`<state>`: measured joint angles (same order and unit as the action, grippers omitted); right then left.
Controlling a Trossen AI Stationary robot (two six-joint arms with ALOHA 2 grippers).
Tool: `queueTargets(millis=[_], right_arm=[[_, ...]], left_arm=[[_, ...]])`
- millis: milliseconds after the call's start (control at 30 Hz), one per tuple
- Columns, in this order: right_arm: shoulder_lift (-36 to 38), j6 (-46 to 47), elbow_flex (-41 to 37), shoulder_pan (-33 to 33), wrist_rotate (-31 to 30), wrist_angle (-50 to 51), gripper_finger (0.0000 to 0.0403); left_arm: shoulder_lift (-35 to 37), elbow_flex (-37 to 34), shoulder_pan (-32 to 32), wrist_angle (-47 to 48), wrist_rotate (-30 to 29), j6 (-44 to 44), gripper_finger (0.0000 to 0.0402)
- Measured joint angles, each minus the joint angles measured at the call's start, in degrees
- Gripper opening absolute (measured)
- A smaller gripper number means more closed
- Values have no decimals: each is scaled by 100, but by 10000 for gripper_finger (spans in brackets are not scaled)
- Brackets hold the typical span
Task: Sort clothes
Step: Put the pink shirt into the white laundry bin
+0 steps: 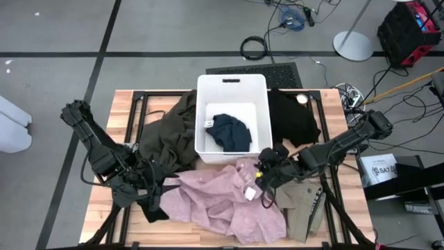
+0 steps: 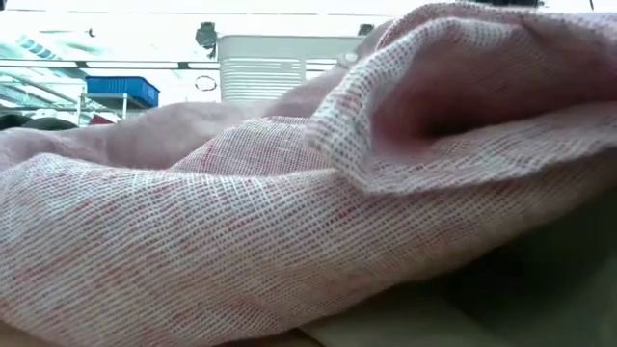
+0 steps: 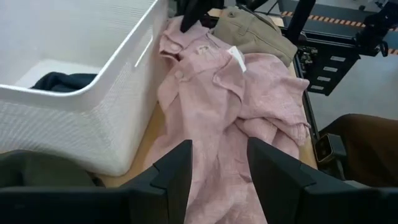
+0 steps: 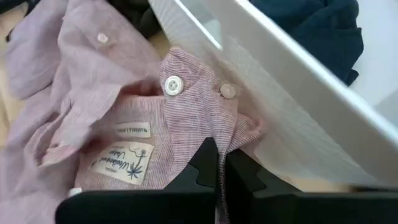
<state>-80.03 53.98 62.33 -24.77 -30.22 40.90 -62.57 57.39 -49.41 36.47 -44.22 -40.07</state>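
Observation:
A pale pink shirt [image 1: 229,201] lies spread on the table in front of the white bin [image 1: 232,78]; it also fills the low view [image 2: 289,212]. My right gripper [image 4: 222,158] is shut on it near the collar, close to the bin's near right corner [image 1: 262,177]. My left gripper [image 3: 217,171] stands open over the shirt's left end [image 1: 154,191]. A navy garment [image 1: 229,132] lies inside the bin. The dark olive garment [image 1: 173,132] lies left of the bin, a black one [image 1: 291,114] right of it, and a khaki one [image 1: 302,205] at the front right. My left gripper has pink cloth [image 3: 217,143] showing between and beyond its open fingers; I cannot tell whether they touch it. My right gripper pinches a fold of the shirt's front edge [image 4: 231,134], just below the collar buttons, between its two shut fingers. It comes slanting down from the table's right. The shirt's body lies on the table, its collar by the bin's near wall.
The bin's near wall [image 4: 292,106] stands right beside my right gripper. The khaki garment [image 3: 255,28] lies just beyond the shirt. The table's black frame rails [image 1: 333,187] run along its right side.

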Motion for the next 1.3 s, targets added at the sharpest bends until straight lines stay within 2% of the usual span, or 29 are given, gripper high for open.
queueTargets(millis=[133, 267, 333, 433, 533, 633, 767, 867, 1033, 1200, 1300], right_arm=[[0, -214, 0, 277, 13, -189, 0], [0, -200, 0, 244, 284, -523, 0], [0, -215, 0, 125, 419, -791, 0], [0, -327, 0, -38, 377, -1439, 0], [0, -492, 0, -123, 342, -1980, 0], [0, -532, 0, -99, 300, -1984, 0], [0, -529, 0, -5, 210, -1931, 0], [0, -565, 0, 55, 199, -1928, 0], [0, -650, 0, 76, 201, -1879, 0], [0, -692, 0, 77, 243, -1877, 0], [0, -723, 0, 94, 325, -1879, 0]], left_arm=[[-1, 0, 0, 0, -125, 4, 162], [-22, 0, 0, -117, -123, 4, 162], [-107, 0, 0, -388, -125, 50, 162], [-417, 0, 0, -1151, -123, 571, 162], [-969, 0, 22, -2224, -76, 1303, 162], [-1708, 2, 144, -3327, -82, 1658, 162], [-2872, 2, 421, -4536, -803, 1366, 162], [-3635, 2, 645, -5039, -888, 1205, 162], [-4226, 2, 953, -5023, -878, 513, 162], [-4298, 2, 1170, -4662, -782, 449, 162], [-4310, 2, 1323, -4599, -424, 454, 162]])
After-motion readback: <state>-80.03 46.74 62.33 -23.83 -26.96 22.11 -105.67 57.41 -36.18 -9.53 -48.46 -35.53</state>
